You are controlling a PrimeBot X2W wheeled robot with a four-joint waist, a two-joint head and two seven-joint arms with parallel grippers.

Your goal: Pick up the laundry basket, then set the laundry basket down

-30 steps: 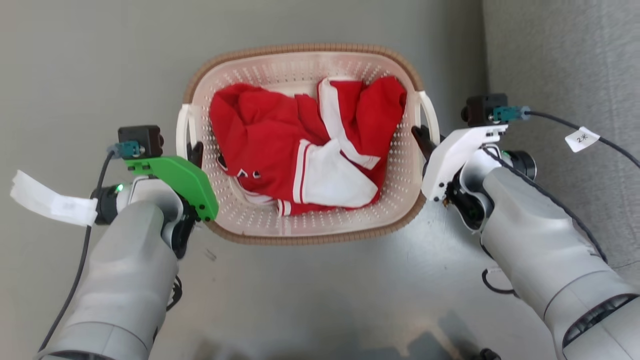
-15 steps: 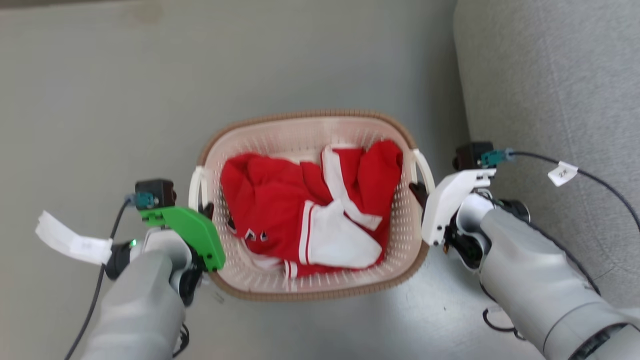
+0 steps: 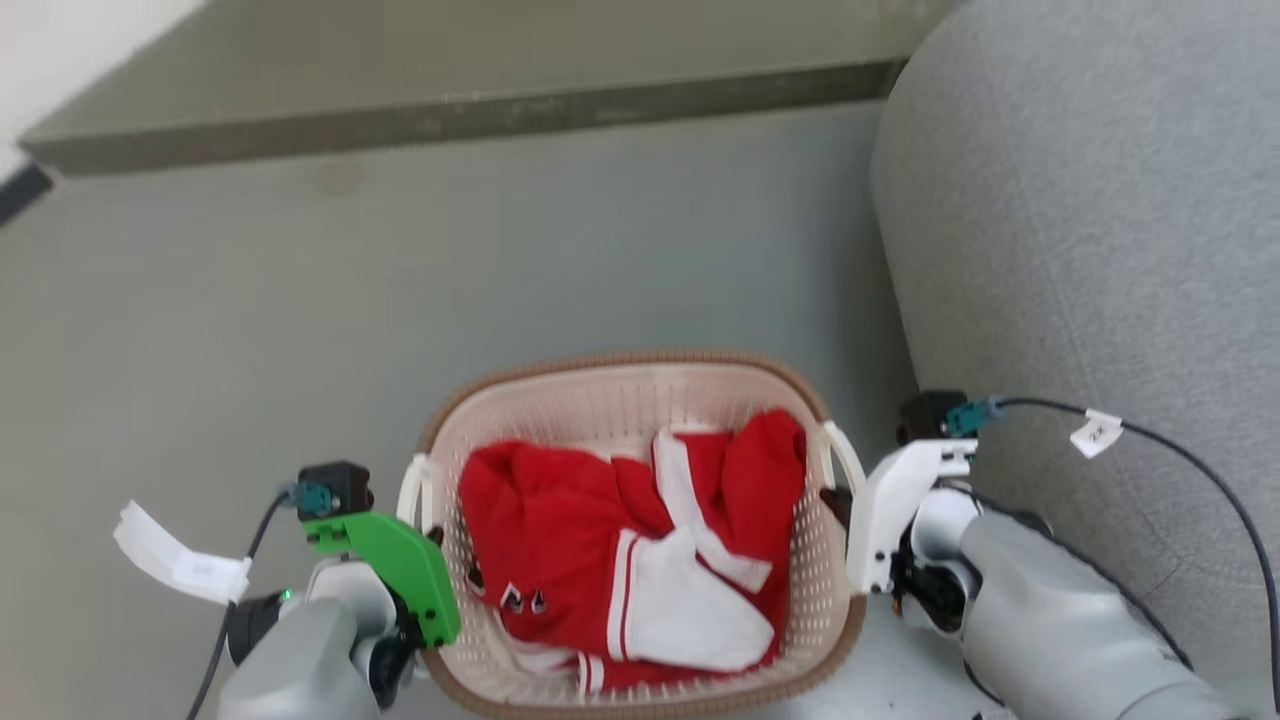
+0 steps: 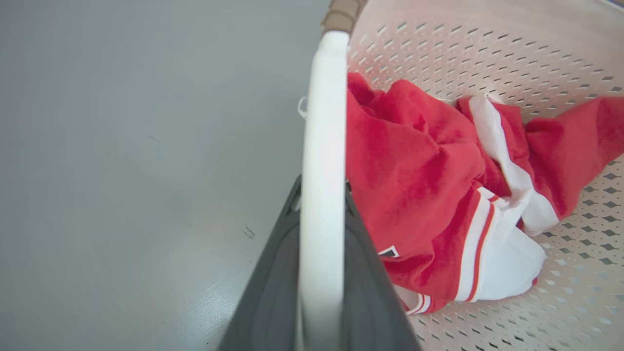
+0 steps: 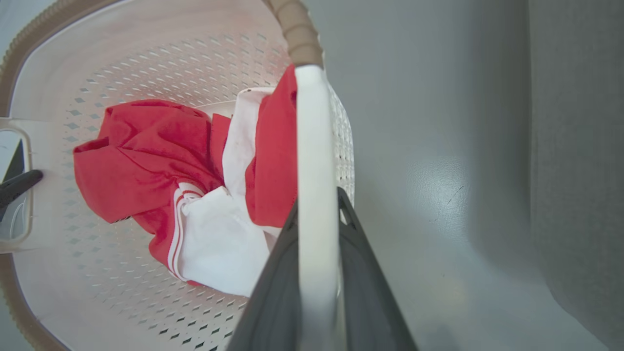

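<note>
Broadly, the pick-up half looks done or very nearly so. The laundry basket (image 3: 620, 358) sits at the lower centre of the head view, its near rim cut off by the bottom edge, with the left gripper (image 3: 433, 537) at its left side and the right gripper (image 3: 833, 500) at its right side. In the left wrist view the two dark fingers (image 4: 275, 278) are pinched on the white left handle (image 4: 322, 122), one on either side of the bar. In the right wrist view the right handle (image 5: 314, 146) is clamped the same way between that gripper's fingers (image 5: 363, 292). The floor (image 3: 500, 260) looks far below the handles in both wrist views, so the basket is probably held clear of it, though its underside is hidden and I cannot be sure. What is left, then, is setting it down and letting go. A crumpled red and white garment (image 3: 600, 540) lies loose inside, below the rim, so it should ride along without spilling. As for room, the upper and left parts of the head view are open floor as far as a dark ledge (image 3: 450, 115) running across the top. The tight side is the right, where a grey upholstered seat (image 3: 1080, 250) rises along the frame and comes near the right forearm and its black cable (image 3: 1190, 465). Any lowering looks safer kept toward the centre or left.
</note>
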